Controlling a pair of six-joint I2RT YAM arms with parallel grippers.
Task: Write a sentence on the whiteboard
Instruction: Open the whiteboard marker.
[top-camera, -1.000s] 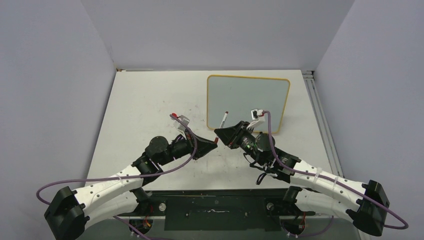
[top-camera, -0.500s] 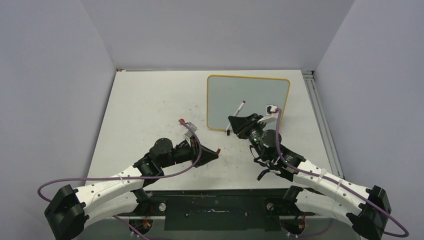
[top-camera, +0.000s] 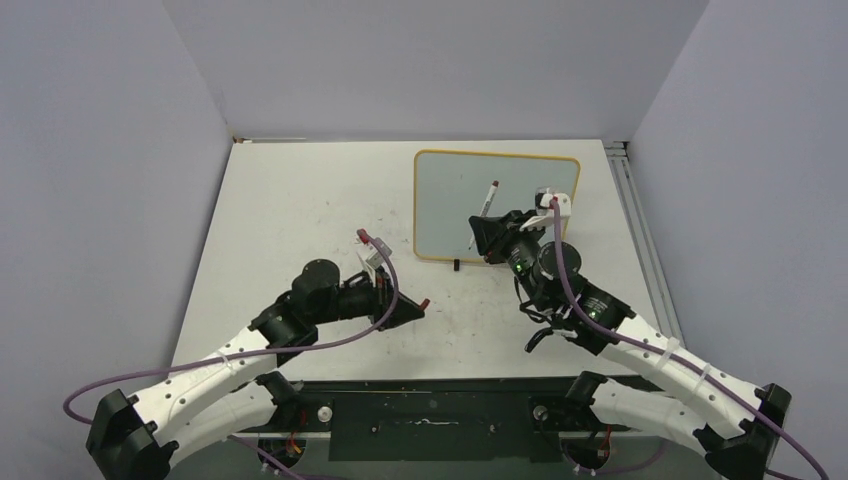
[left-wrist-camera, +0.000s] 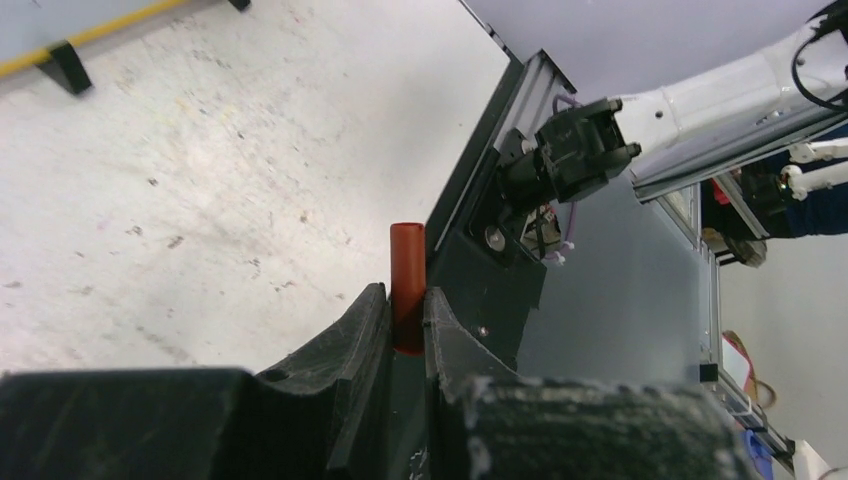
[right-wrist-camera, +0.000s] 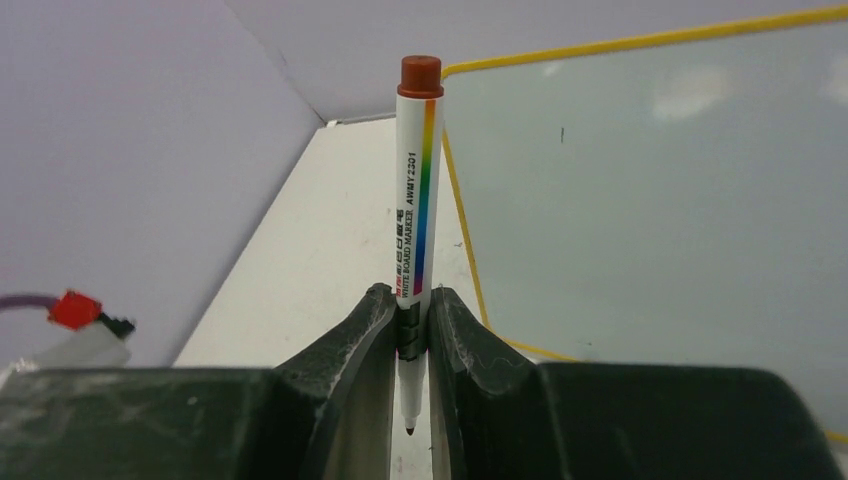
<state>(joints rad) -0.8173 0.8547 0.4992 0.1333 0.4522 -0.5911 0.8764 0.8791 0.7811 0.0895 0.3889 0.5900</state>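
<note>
The whiteboard (top-camera: 520, 180) lies at the back right of the table, yellow-framed, with no sentence on it. It also shows in the right wrist view (right-wrist-camera: 650, 200) with one tiny dark speck. My right gripper (top-camera: 482, 238) is shut on a white marker (top-camera: 489, 200) with a rainbow stripe, held over the board's lower left part. In the right wrist view the marker (right-wrist-camera: 415, 200) stands between the fingers, bare tip down, right gripper (right-wrist-camera: 412, 310). My left gripper (top-camera: 417, 306) is shut on the red marker cap (left-wrist-camera: 406, 275) above the table, left gripper (left-wrist-camera: 405, 305).
A black foot (top-camera: 455, 265) of the board sticks out at its near edge, seen also in the left wrist view (left-wrist-camera: 65, 65). A black base plate (top-camera: 430, 420) runs along the near edge. Grey walls enclose the table; a metal rail (top-camera: 635, 220) runs along the right.
The two grippers were tip to tip near the board's near left corner; now apart. The right carried the marker back and right over the board. The left drew back slightly with the cap.
</note>
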